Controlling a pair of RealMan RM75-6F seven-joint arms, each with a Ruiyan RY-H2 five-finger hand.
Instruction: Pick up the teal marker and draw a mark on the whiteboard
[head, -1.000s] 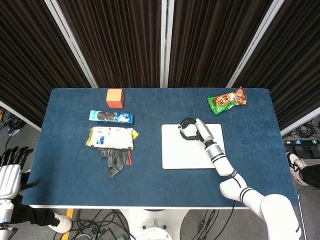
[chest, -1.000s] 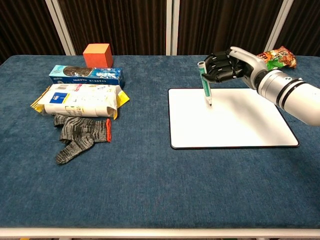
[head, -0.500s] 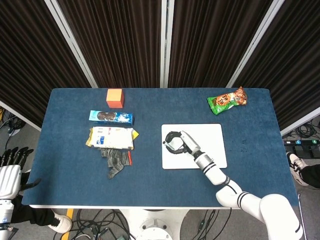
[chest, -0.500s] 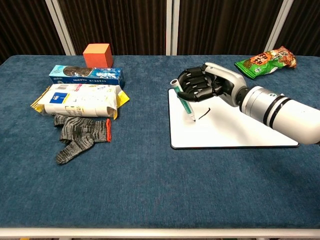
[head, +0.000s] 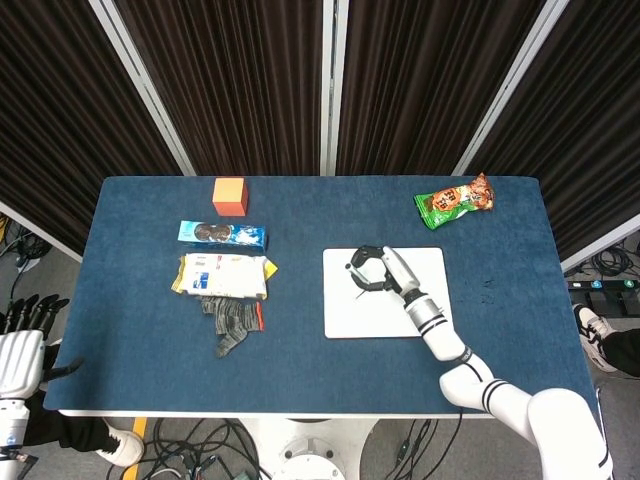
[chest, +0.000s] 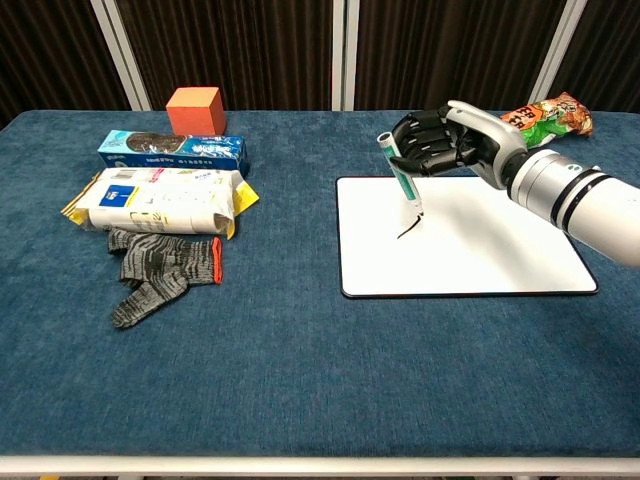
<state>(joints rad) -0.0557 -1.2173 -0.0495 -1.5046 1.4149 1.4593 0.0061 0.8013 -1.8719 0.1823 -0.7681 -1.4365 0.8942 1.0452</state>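
My right hand (chest: 440, 142) (head: 375, 270) grips the teal marker (chest: 400, 180), which slants down toward the whiteboard (chest: 470, 260) (head: 345, 315). The marker's tip is at the upper end of a short dark stroke (chest: 408, 228) on the board's left part; whether it touches the surface I cannot tell. In the head view the hand hides most of the marker. My left hand (head: 20, 350) hangs off the table at the lower left edge of the head view, fingers apart and holding nothing.
An orange cube (chest: 194, 109), a blue cookie box (chest: 175, 151), a white and yellow snack bag (chest: 160, 200) and a grey glove (chest: 160, 270) lie on the left of the blue table (chest: 300, 380). A green snack packet (chest: 545, 114) lies at the far right.
My right hand swung left and low over the board, leaving a short dark stroke, then came back up and right. The marker now stands steeper at the stroke's upper end.
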